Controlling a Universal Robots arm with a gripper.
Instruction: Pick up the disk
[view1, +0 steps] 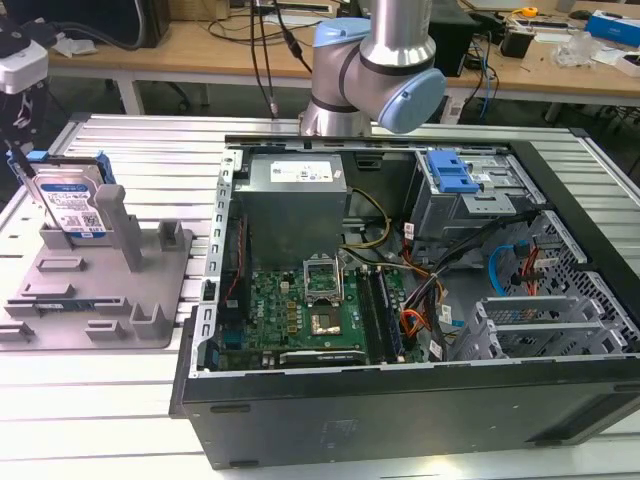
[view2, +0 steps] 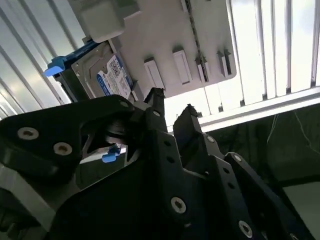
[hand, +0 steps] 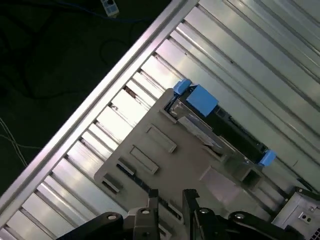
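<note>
Scene: a ribbed aluminium table (view1: 130, 150) carries a grey fixture plate (view1: 100, 290) on the exterior view's left. An open black computer case (view1: 400, 400) sits on the exterior view's right.

Disk: the disk (view1: 70, 205) stands on edge at the far left corner of the fixture plate, in the exterior view. Its white-and-blue label faces the near side, and blue rails run along its sides. It leans against a tall grey post (view1: 118, 225) just to its right.

Disk in the wrist views: the second wrist view shows the disk (view2: 102, 72) label-side on, at the edge of the fixture plate (view2: 165, 45). The first wrist view looks down on the disk's (hand: 220, 117) thin edge, with a blue rail end at each corner, along one side of the fixture plate (hand: 170, 165).

Gripper: the black gripper (view2: 172, 107) shows in both wrist views. In the first wrist view the gripper (hand: 170, 200) hangs over the side of the fixture plate opposite the disk.

Jaws: parted by a narrow gap, with bright table showing between the fingertips (view2: 156, 97). They grasp nothing.

Gripper to disk: apart, with no contact. The disk rests in the fixture.

Arm: silver and pale-blue arm joints (view1: 375, 60) rise at the far side, behind the case.

Inside the case: a green motherboard (view1: 300, 310) is toward the near left and a grey power supply (view1: 295, 195) is behind it. A blue drive-bay bracket (view1: 450, 172) sits at the far right.

Background: a wooden workbench (view1: 200, 45) with cables runs across the far side.
</note>
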